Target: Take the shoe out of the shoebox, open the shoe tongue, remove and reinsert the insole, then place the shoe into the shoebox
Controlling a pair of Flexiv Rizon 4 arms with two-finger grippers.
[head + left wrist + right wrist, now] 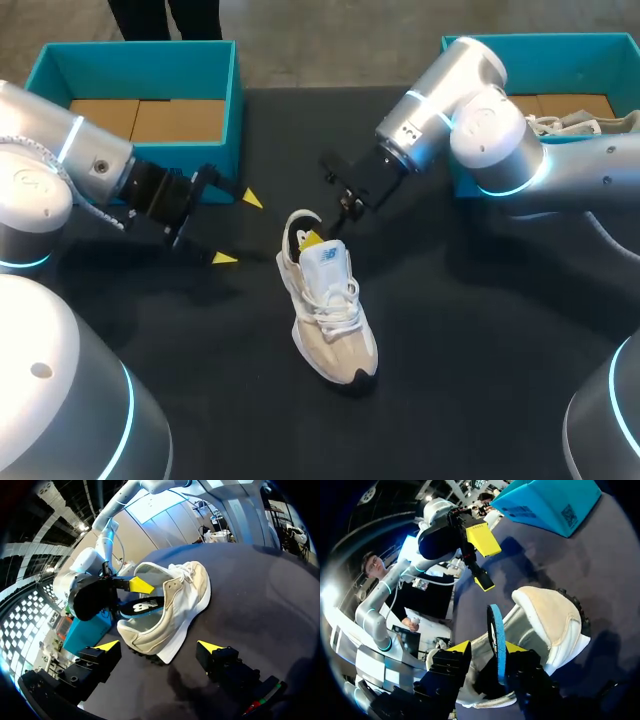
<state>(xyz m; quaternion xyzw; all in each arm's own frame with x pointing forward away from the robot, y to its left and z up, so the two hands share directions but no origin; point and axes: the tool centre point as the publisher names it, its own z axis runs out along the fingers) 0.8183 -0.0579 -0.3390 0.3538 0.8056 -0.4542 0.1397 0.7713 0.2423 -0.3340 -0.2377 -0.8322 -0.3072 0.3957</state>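
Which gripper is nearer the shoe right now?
Right. The right gripper sits at the heel opening of the shoe, part open around the insole. The left gripper is open, off to the shoe's side and not touching it.

desk (480, 330): dark matte top, bare at the near right | spare shoe (585, 122): pale with white laces, lying inside the blue box (560, 45) at the desk's far right corner, partly hidden behind an arm | brown cardboard beside it

Black table (480, 350): shoe (328, 310), two shoeboxes (222, 158)
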